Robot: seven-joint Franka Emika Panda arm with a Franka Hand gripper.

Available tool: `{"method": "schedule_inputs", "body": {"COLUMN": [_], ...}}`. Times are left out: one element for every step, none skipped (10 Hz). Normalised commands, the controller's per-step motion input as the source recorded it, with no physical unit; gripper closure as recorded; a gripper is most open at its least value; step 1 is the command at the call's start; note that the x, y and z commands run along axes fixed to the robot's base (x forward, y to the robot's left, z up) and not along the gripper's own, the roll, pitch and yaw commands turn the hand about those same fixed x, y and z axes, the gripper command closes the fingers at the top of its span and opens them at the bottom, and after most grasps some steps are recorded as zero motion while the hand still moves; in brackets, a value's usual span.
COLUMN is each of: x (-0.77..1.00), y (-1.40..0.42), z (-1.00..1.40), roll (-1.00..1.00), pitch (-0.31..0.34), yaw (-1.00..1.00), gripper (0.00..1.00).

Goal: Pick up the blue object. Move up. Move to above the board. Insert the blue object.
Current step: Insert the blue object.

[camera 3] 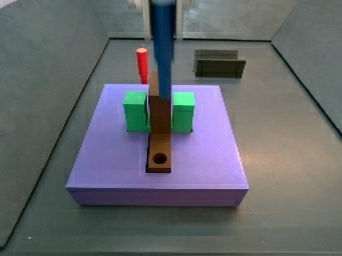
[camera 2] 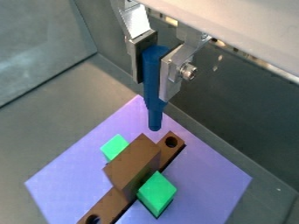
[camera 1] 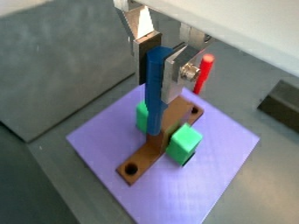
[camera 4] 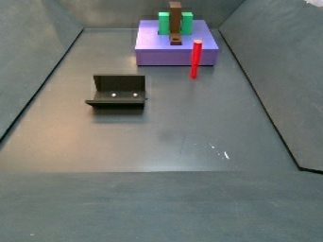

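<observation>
My gripper (camera 1: pixel 160 83) is shut on the blue object (camera 1: pixel 155 87), a slim peg held upright between the silver fingers, as the wrist view (camera 2: pixel 153 96) also shows. The peg hangs over the board (camera 2: pixel 135 166), a narrow brown plank between two green blocks on the purple slab. Its lower tip is in the air, well above a round hole (camera 2: pixel 173 140) at the plank's end. In a side view the peg (camera 3: pixel 160 50) stands above the near end of the board (camera 3: pixel 159 135). The tip does not touch the board.
Green blocks (camera 3: pixel 135 110) (camera 3: pixel 183 112) flank the board on the purple slab (camera 3: pixel 201 150). A red upright post (camera 3: pixel 142 65) stands on the floor just beside the slab. The dark fixture (camera 4: pixel 117 92) sits on the grey floor away from the slab. Grey walls enclose the floor.
</observation>
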Motion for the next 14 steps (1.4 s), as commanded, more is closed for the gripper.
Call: {"method": "schedule_inputs", "body": {"x": [0.27, 0.21, 0.12, 0.0, -0.16, -0.15, -0.15, -0.06, 0.0, 0.0, 0.0, 0.0, 0.0, 0.27], "y": [-0.32, -0.25, -0.16, -0.14, -0.16, -0.16, -0.15, -0.17, -0.18, -0.15, -0.15, -0.13, -0.13, -0.06], "z": [-0.87, -0.59, -0.41, -0.32, -0.35, -0.45, -0.44, -0.37, -0.3, -0.22, -0.21, -0.18, -0.23, -0.53], "roll": [0.08, 0.0, -0.05, 0.0, 0.17, 0.28, 0.29, 0.25, 0.18, 0.13, 0.1, 0.07, 0.07, 0.14], "pitch": [0.123, 0.13, 0.029, 0.0, 0.0, 0.0, 0.0, 0.01, 0.007, 0.01, 0.02, 0.019, 0.011, 0.076], "yaw": [-0.09, -0.19, -0.12, -0.06, 0.0, 0.0, 0.0, 0.0, 0.0, 0.0, 0.0, 0.0, 0.0, 0.0], "gripper": [1.0, 1.0, 1.0, 1.0, 1.0, 1.0, 1.0, 1.0, 1.0, 1.0, 1.0, 1.0, 1.0, 1.0]}}
